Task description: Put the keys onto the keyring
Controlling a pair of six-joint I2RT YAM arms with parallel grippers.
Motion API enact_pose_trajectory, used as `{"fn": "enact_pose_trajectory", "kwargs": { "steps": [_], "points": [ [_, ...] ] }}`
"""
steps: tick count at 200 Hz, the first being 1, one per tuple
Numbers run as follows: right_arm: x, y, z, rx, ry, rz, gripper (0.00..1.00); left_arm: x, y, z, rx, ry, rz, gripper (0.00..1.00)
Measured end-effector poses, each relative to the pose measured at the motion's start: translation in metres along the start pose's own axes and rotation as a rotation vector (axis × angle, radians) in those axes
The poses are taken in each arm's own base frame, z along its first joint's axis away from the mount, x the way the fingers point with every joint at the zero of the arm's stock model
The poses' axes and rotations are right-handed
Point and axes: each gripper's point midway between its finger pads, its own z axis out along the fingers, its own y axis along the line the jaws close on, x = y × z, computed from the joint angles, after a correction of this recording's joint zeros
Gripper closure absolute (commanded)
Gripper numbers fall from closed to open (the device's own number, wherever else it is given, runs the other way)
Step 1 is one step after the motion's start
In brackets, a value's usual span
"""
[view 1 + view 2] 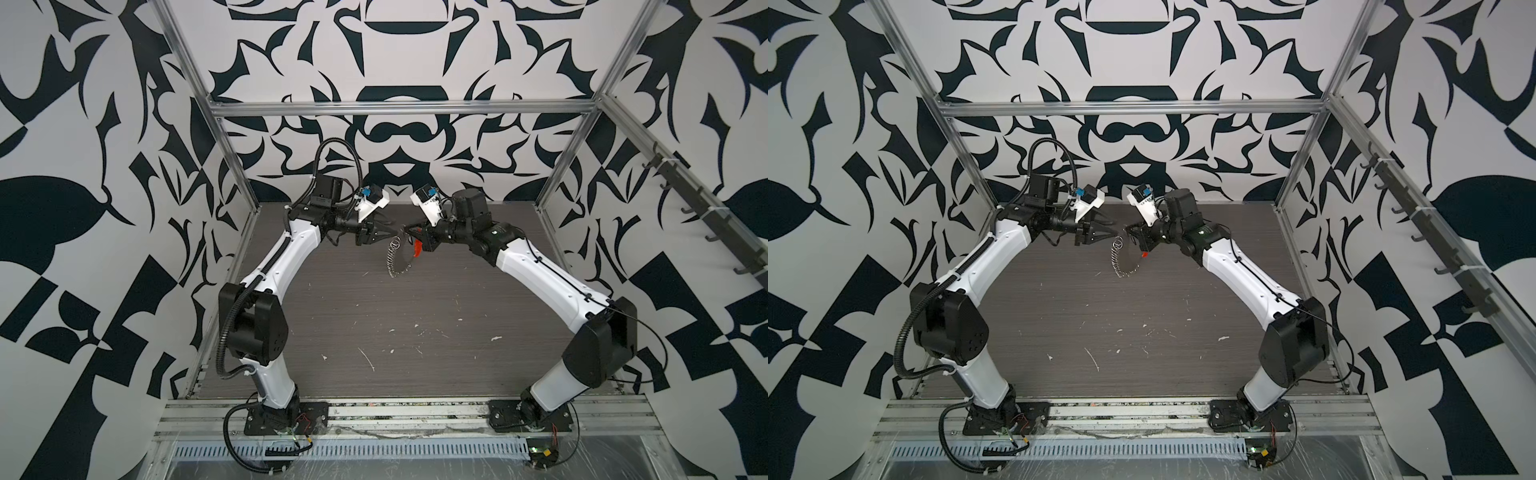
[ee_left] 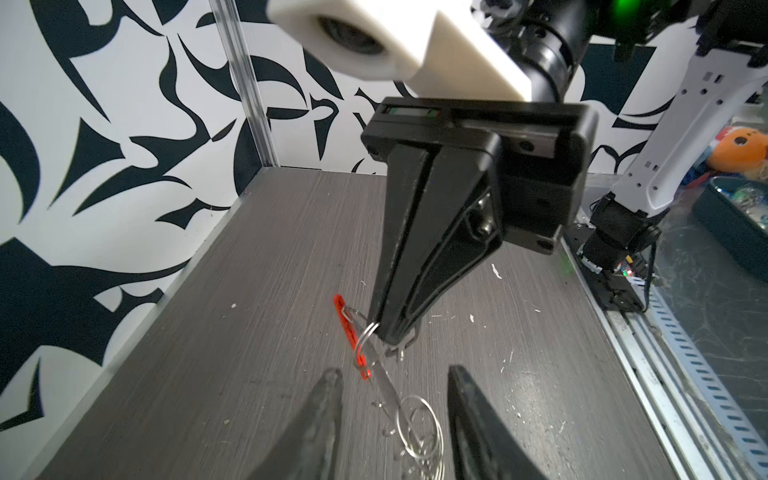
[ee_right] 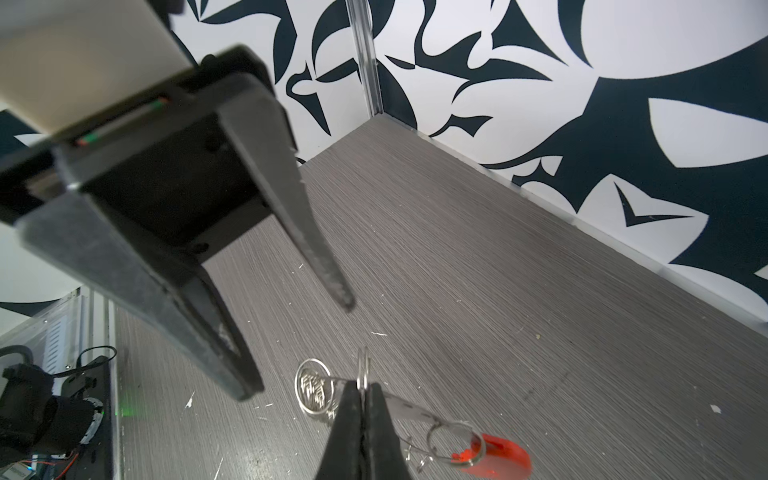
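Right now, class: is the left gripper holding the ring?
No, the left gripper is open and empty; the right gripper pinches the ring.

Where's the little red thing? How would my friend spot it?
Look at the back of the grey table, where the two robot arms almost meet. A bunch of silver rings hangs from the shut right gripper, and the orange-red plastic piece dangles with them. It is the only bright thing there.

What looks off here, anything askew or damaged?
Nothing broken. The tabletop is scuffed and littered with white flecks. The keyring and its chain dangle in mid-air, pinched by the shut right gripper; the left gripper stands open beside them.
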Motion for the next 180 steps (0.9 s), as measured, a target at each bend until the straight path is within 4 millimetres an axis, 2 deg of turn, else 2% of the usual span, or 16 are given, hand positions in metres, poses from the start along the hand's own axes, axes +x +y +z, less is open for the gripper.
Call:
{"fn": "enact_pose_trajectory", "kwargs": {
  "steps": [50, 95, 137, 180],
  "points": [
    [0.000, 0.007, 0.001, -0.023, 0.002, 0.000, 1.00, 0.000, 0.010, 0.005, 0.018, -0.010, -0.009, 0.54],
    [0.000, 0.007, 0.001, -0.026, 0.002, 0.000, 1.00, -0.002, 0.010, 0.006, 0.036, -0.021, -0.014, 0.57],
    [0.000, 0.009, 0.001, -0.033, 0.002, 0.004, 1.00, 0.001, 0.008, 0.007, 0.050, -0.020, -0.036, 0.63],
    [-0.003, 0.009, 0.000, -0.032, -0.001, 0.003, 1.00, 0.002, 0.006, 0.008, 0.071, -0.028, -0.054, 0.74]
  ]
}}
